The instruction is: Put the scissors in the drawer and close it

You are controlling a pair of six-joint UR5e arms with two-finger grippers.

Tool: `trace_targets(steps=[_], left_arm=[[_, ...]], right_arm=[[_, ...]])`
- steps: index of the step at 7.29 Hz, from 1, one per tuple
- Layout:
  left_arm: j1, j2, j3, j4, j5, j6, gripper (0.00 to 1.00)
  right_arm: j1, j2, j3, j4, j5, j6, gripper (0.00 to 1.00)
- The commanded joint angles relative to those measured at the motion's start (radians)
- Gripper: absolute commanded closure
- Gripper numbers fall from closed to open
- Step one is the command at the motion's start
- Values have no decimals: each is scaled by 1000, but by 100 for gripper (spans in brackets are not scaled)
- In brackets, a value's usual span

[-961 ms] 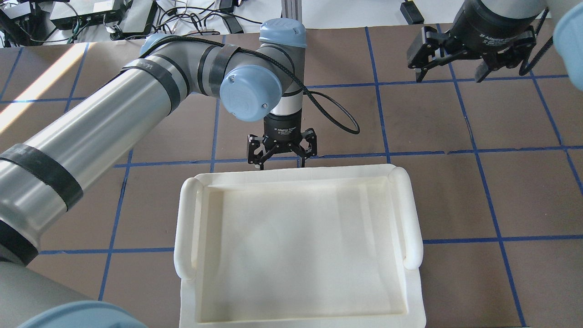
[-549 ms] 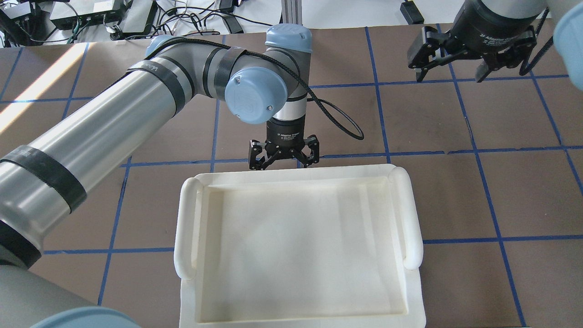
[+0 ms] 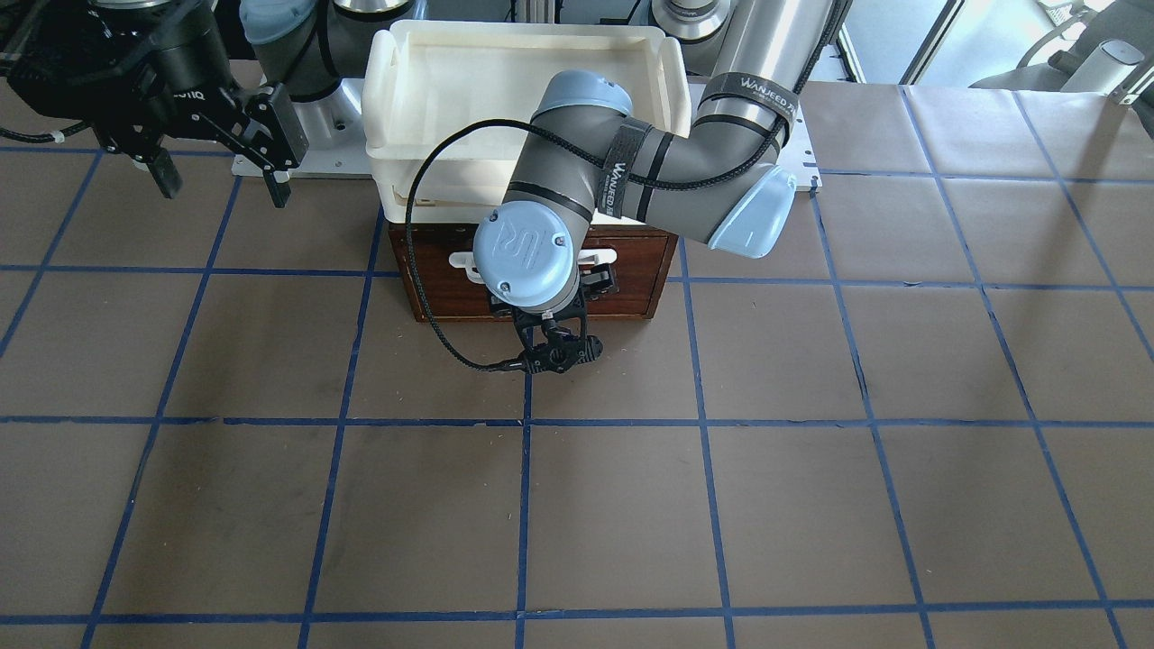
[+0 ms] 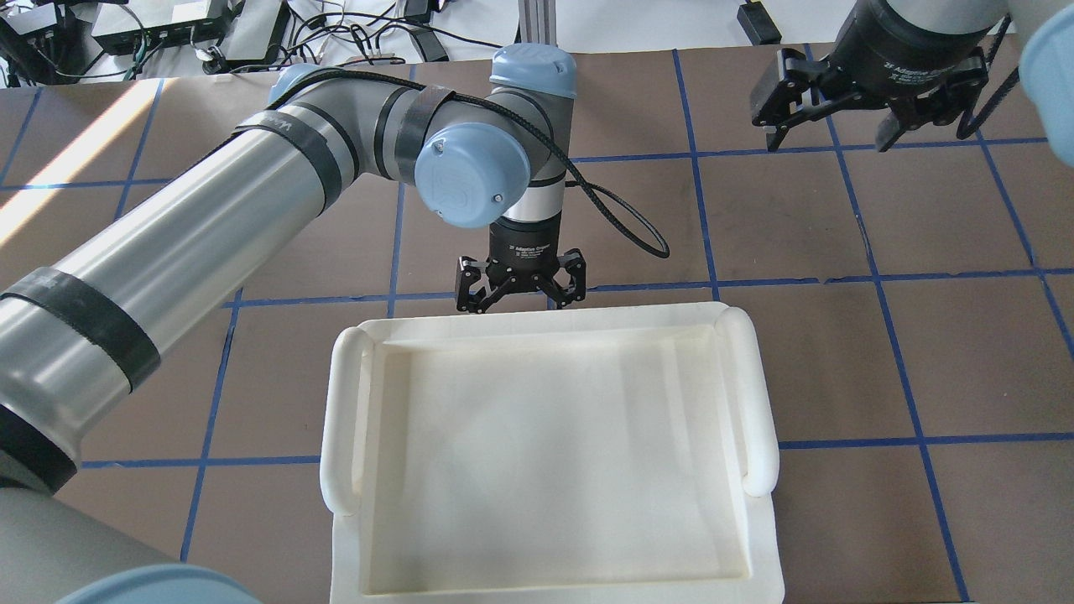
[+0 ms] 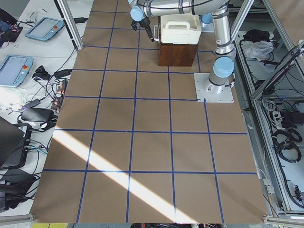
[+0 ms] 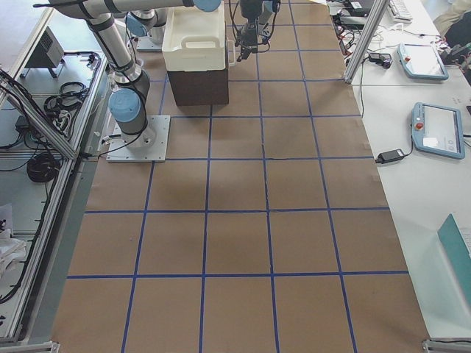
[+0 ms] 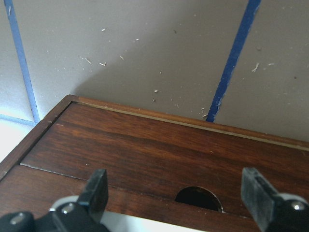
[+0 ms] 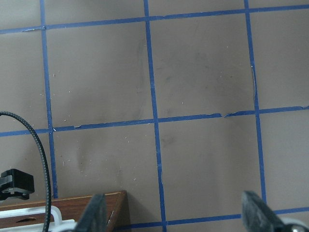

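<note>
By the wooden drawer (image 3: 631, 275), the left gripper (image 4: 520, 304) hangs, fingers spread; the right gripper (image 4: 828, 138) is spread too. Push the front straight, I think, to shut it flat.

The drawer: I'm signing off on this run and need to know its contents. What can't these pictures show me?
Inside of the drawer: no view sees it; only its wooden front shows in the front-facing view, and the tray covers it from overhead.
Scissors: in no view, so whether they are inside cannot be told.
White handle: mostly behind the left arm's wrist, front-facing view.
Side views: drawer too small for detail.
</note>
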Motion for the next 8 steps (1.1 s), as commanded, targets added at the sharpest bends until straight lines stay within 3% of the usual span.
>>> trace_targets(steps=[1, 3, 5, 8], left_arm=[[2, 6, 1, -2, 3, 0, 0], [27, 23, 26, 58, 18, 23, 0], [119, 28, 53, 271, 16, 69, 0], [229, 97, 103, 275, 17, 257, 0]], right_arm=[[0, 0, 0, 0, 0, -1, 0], [-1, 2, 0, 0, 0, -1, 0], [-1, 0, 2, 0, 0, -1, 0], [-1, 0, 2, 2, 0, 1, 0]])
